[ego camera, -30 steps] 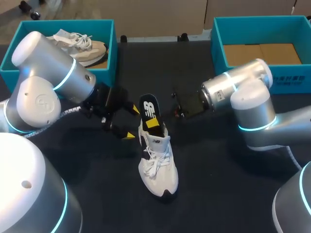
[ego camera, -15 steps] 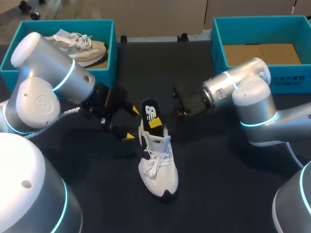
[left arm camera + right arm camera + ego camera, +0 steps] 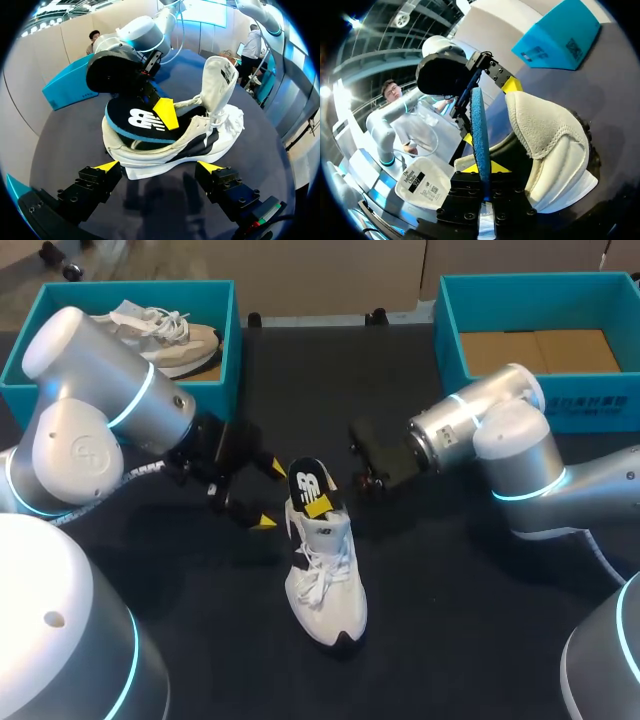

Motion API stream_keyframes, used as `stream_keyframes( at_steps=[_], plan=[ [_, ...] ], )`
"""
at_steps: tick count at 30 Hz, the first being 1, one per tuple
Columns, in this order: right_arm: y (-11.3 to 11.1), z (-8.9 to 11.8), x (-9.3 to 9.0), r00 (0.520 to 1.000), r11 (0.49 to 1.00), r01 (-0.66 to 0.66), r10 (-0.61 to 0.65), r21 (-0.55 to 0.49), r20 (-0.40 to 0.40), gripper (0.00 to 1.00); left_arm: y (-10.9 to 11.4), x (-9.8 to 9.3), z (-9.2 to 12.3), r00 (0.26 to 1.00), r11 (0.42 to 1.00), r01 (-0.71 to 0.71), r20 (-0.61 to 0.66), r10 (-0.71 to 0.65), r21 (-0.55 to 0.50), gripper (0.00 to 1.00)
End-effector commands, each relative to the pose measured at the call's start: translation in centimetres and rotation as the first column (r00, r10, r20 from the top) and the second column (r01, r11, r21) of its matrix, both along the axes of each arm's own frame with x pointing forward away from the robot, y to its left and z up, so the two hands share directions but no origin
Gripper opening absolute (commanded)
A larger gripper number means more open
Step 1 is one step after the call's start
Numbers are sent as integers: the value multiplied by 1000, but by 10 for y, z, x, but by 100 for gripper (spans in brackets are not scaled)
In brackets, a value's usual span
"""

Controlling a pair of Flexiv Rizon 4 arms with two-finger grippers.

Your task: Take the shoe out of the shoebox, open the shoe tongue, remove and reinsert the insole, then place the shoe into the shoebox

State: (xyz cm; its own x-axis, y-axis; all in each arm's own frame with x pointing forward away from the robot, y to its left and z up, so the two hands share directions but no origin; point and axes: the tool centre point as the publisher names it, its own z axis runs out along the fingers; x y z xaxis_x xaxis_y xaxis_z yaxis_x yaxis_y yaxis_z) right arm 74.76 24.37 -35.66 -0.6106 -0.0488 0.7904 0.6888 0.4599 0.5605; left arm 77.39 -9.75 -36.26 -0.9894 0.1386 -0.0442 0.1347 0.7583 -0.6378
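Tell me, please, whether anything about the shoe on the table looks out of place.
The insole sticks up out of the shoe at its opening, clamped by the right gripper, rather than lying flat inside.

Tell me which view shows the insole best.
The left wrist view: the insole lies face-on, its logo and blue rim clear, half out of the shoe. In the head view the insole is small; the right wrist view shows only its blue edge.

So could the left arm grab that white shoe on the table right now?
Probably yes. The left gripper is open just beside the shoe, with nothing between them. The right gripper holds the insole at the shoe's opening, so only the top looks crowded.
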Motion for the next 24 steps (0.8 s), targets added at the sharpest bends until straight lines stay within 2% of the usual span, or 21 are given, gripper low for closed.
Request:
stream_keyframes(
  at_steps=[1,8,16,18,20,24],
  plan=[
    [3,6,3,999,1000,15,-14,-20,33,25,-1,2,0,1000,1000,6,0,-6,-1,100],
    [3,20,16,994,999,34,-30,-32,106,25,-1,2,0,1000,1000,5,-1,-5,-1,100],
    [8,23,32,991,999,6,-1,-38,136,24,-1,2,-1,1000,1000,5,-2,-5,-3,100],
    [6,21,33,991,999,2,3,-41,132,18,0,2,-1,1000,1000,2,-1,-2,-3,100],
    [4,18,33,992,999,-1,7,-46,122,0,1,1,-2,1000,1000,-1,-2,1,-2,100],
    [3,16,32,995,998,-10,16,-68,98,0,1,0,-3,1000,1000,-5,-6,5,-1,100]
  ],
)
